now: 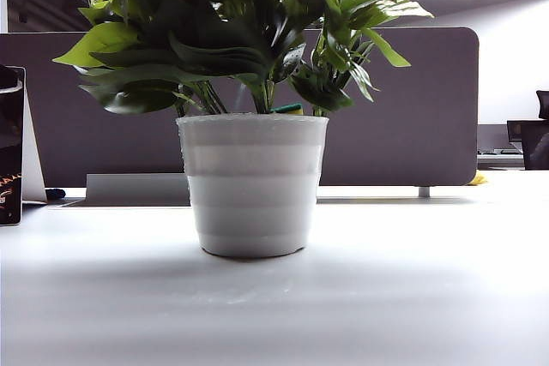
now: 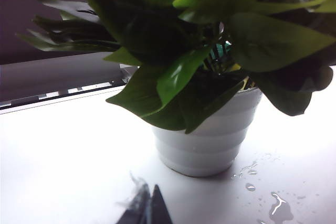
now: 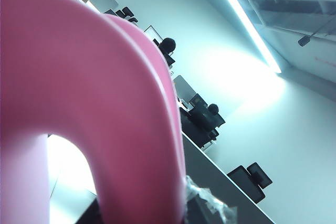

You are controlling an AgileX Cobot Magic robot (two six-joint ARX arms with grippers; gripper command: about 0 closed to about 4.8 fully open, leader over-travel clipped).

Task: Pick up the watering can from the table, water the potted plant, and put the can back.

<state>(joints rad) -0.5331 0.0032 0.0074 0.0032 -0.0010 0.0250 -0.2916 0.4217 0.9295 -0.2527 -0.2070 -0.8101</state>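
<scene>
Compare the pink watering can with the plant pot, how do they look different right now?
The watering can is pink and smooth; the pot is white and ribbed in bands. The can is off the table, up at the right end effector with the room tilted behind it; the pot stands upright on the table. The can fills about half of its wrist view, curved like an arch; the pot is a tapered round tub, with drops beside it. Both look plain, without patterns.

The watering can [image 3: 89,103] fills about half of the right wrist view — spout cut off — partly hiding the right pincer's jaws
</scene>
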